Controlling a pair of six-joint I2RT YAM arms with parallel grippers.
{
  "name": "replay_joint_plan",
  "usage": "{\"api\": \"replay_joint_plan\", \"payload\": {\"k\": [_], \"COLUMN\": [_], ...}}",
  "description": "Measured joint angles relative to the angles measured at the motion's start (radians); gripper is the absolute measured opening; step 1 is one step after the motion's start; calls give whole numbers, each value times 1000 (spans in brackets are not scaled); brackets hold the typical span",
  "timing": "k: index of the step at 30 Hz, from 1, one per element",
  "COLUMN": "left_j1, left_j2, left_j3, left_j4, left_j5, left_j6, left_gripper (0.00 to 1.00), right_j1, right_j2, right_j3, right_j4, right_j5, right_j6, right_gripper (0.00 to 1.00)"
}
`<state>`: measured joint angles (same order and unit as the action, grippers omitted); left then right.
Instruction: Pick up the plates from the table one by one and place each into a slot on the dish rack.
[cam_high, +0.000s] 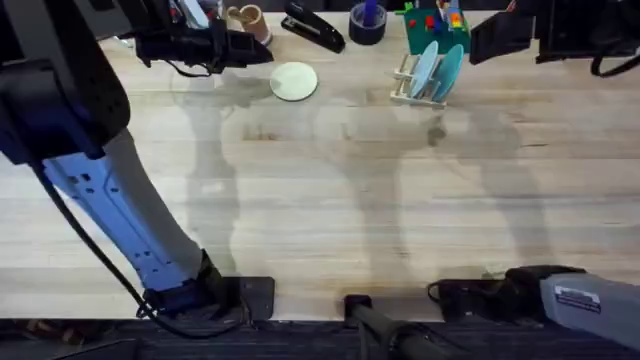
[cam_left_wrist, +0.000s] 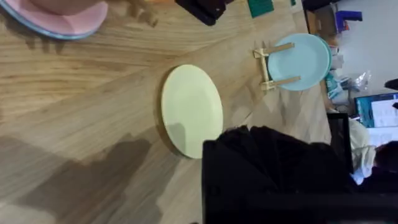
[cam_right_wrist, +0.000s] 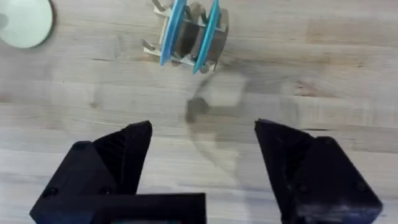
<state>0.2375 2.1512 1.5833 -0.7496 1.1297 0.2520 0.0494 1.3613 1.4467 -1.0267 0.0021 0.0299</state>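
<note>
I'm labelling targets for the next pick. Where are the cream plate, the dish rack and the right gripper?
cream plate (cam_high: 294, 81), overhead view, centre of its face.
dish rack (cam_right_wrist: 151, 47), right wrist view, wooden base rail.
right gripper (cam_right_wrist: 204, 163), right wrist view, midway between its open fingers.

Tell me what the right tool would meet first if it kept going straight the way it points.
Probably the bare tabletop, short of the dish rack with its two blue plates; the right tool is open, with nothing between its fingers, though depth is unclear.

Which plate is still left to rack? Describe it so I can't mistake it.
Start at the dish rack at the far edge of the table, where two blue plates already stand on edge. Look left along that far edge to the cream-yellow plate. It alone lies flat on the wood, pale and round.
</note>
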Motion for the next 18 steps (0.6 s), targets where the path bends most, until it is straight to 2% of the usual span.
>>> {"api": "replay_joint_plan", "payload": {"k": [18], "left_j1": [0], "left_j2": [123], "left_j3": [0], "left_j4": [72], "left_j5": [34], "left_j6": [3], "left_gripper": [41], "right_j1": [0], "right_j2": [0], "right_j3": [0], "right_j4": [0], "right_j5": [0], "right_j6": [0], "right_gripper": [994]}}
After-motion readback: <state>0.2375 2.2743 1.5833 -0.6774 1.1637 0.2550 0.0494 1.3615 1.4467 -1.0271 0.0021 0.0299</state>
